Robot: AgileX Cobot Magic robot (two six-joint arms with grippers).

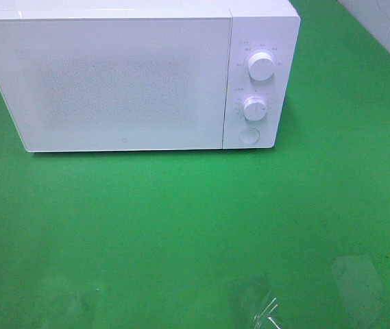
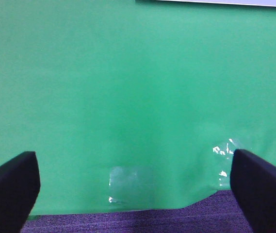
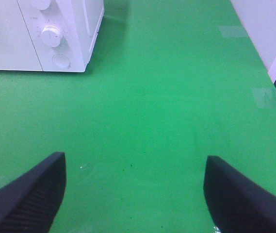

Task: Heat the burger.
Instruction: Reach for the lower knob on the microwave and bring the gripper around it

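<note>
- microwave (image 1: 123,82), upper left of the frame: white, with a finely speckled grey door
- dials (image 1: 260,66): white, ringed by faint grey marks
- table cover (image 1: 195,226): plain bright green
- tape patches (image 1: 256,301), lower edge: clear and glossy
- carpet (image 2: 142,221): purple
- left gripper (image 2: 134,160) and right gripper (image 3: 135,162): black

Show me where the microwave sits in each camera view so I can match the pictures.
Exterior high: the microwave fills the upper left and middle, door shut.
Left wrist: only a pale strip at the far edge, maybe its base; cannot tell.
Right wrist: just its control panel end, at the far edge.
Shared landmark: the green table cover, in all three.
</note>
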